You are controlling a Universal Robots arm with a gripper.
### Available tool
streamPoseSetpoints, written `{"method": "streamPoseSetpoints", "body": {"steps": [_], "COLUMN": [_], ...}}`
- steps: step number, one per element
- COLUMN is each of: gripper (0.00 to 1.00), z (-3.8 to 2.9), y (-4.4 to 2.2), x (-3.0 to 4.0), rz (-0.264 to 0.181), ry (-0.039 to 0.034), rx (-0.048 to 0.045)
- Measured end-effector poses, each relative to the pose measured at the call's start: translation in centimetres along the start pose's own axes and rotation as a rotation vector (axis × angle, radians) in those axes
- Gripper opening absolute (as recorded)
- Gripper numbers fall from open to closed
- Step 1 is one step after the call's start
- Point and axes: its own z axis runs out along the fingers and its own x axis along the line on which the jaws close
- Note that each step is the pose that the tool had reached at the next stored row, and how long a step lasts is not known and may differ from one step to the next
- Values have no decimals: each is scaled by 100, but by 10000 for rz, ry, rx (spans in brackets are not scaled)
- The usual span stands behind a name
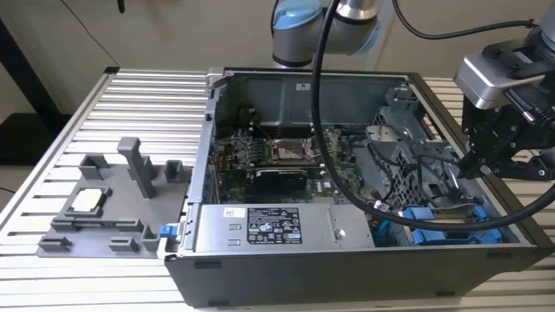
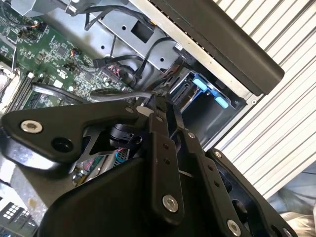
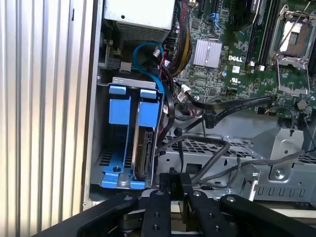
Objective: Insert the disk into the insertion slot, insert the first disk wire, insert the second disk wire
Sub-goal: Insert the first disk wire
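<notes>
Disk [image 3: 142, 150] is in the slot [image 3: 106, 158] already, sitting edge-on in one of the two blue carriers [image 3: 148, 111]. Can't tell if it's pushed fully home, the back end is hidden.

Tool [image 3: 174, 180] hangs just above the slot's open side, over the case rim. Jaws look drawn close together w/ only a sliver of gap, and I can't see anything pinched between them. No wire looks plugged into the disk from here, so I'd call the wire steps not done.

What worries me:
- Loose black wires [image 3: 212, 148] sprawl over the perforated cage [image 3: 266, 173] right beside the slot. Tool coming down there could hook a loop and yank it, imo.
- A plug going in slightly crooked against the disk's port = bent contacts, or it just shoves the disk back in its carrier.
- In the exterior view the arm's own hose [image 1: 319, 97] drapes across the case and over the slot's blue carriers, so it could drag over the board if the arm swings.
</notes>
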Motion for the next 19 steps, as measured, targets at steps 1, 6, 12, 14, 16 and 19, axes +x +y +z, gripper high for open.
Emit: {"method": "streamPoseSetpoints", "body": {"steps": [1, 6, 12, 14, 16, 19], "gripper": [19, 19, 19, 19, 19, 19], "z": [0, 6, 27, 33, 45, 67], "y": [0, -16, -121, -156, -160, -160], "x": [0, 2, 16, 21, 24, 27], "rz": [0, 7, 51, 56, 188, 506], "ry": [0, 51, 204, 289, 349, 396], "rx": [0, -107, -642, -741, -740, -708]}}
